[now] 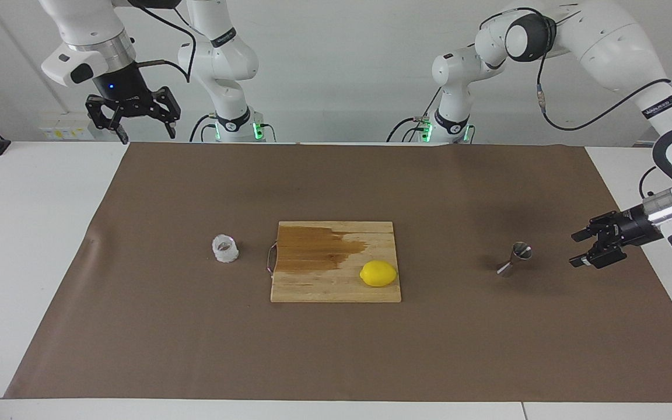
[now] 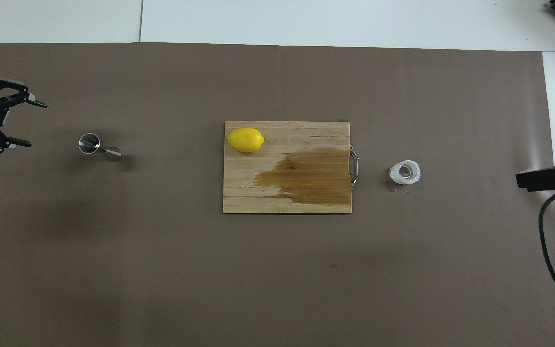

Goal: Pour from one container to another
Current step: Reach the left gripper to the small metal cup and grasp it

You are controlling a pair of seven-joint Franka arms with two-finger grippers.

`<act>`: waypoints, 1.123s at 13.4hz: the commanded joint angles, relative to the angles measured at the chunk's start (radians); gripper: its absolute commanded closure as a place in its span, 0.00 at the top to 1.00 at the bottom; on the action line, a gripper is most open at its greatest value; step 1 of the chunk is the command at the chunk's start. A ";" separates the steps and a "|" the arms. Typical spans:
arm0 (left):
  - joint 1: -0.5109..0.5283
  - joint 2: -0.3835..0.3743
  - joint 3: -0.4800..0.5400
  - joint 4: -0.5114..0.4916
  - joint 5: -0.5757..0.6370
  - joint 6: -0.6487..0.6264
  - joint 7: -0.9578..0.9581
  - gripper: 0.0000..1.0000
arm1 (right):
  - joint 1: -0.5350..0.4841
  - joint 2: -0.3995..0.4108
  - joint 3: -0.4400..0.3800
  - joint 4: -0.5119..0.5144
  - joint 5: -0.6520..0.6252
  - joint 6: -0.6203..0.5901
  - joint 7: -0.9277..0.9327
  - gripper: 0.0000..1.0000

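Steel jigger (image 1: 514, 259) unheld; left gripper (image 1: 582, 248) beside it, jaws apart.
Right gripper (image 1: 144, 132) waits raised, jaws apart; next, likely grasp the jigger with the left gripper, cup (image 1: 225, 248) untouched.

The board (image 1: 336, 261) is set mid-surface (image 1: 336, 350), the lemon (image 1: 378, 273) on it; the cup (image 1: 225, 249) is placed toward the right arm's end, the jigger (image 1: 514, 259) toward the left arm's.

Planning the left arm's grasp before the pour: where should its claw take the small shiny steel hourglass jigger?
Grip the small shiny steel hourglass jigger at its narrow waist, coming level from the left arm's end of the table, where the open left claw already faces it. It stands upright, and the cones widening above and below the waist should keep it from slipping.
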 commanded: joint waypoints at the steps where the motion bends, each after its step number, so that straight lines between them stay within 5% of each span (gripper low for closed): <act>1: 0.011 -0.004 -0.009 -0.072 -0.092 0.066 -0.085 1.00 | -0.014 -0.007 0.004 0.001 0.021 -0.017 -0.014 1.00; 8: 0.052 0.005 -0.009 -0.204 -0.244 0.109 -0.145 1.00 | -0.014 -0.007 0.004 0.001 0.021 -0.015 -0.014 1.00; 15: 0.034 -0.078 -0.011 -0.474 -0.359 0.258 -0.142 1.00 | -0.014 -0.007 0.004 0.001 0.021 -0.015 -0.014 1.00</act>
